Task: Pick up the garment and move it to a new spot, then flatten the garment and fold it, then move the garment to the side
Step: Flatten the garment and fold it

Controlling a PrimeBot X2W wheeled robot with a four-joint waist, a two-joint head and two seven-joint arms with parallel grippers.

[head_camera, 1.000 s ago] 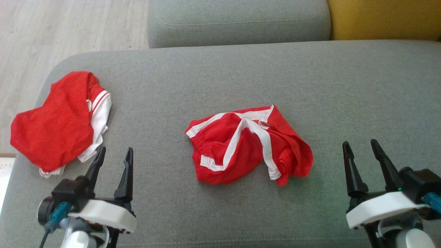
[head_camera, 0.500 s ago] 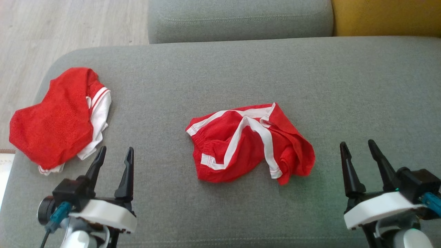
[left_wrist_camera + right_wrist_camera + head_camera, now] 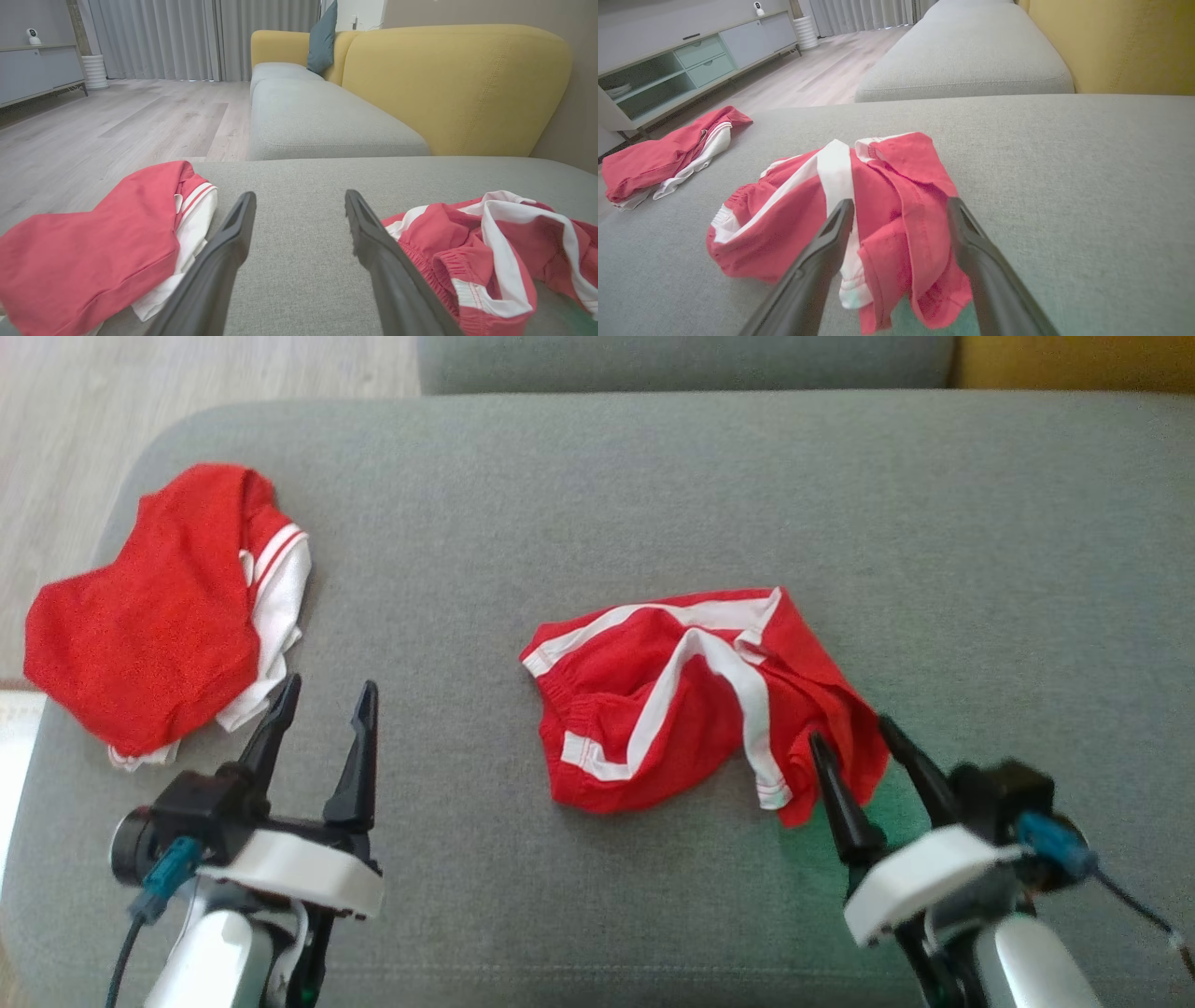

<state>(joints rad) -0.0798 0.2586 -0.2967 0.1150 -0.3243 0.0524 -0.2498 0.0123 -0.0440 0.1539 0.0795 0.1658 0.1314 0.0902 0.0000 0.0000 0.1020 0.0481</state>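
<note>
Lying crumpled near the middle of the grey sofa seat (image 3: 597, 485), the red shorts (image 3: 691, 700) show white side stripes and a gathered elastic waistband turned toward the robot's left, with one leg folded over itself on the right. The right gripper (image 3: 851, 729) sits at the shorts' near right corner, its two dark fingers spread apart and holding nothing; in the head view the tips overlap the red cloth's edge, and in the right wrist view they frame the folded leg, though whether they touch the fabric cannot be told. A green glow tints the seat just under that corner. The left gripper (image 3: 332, 683) hovers over bare upholstery well to the left of the shorts, its fingers likewise wide apart and empty. Just beyond it, at the seat's rounded left end, a second red garment with white sleeves (image 3: 149, 616) lies in a loose heap, apart from the shorts. Past the seat's far edge a second grey seat cushion (image 3: 322, 121) runs away along a yellow backrest (image 3: 458, 88), with a teal pillow (image 3: 322, 39) propped at its far end. Pale wooden floor (image 3: 117, 121), grey curtains (image 3: 187, 37) and a low cabinet (image 3: 691, 56) lie to the left.
</note>
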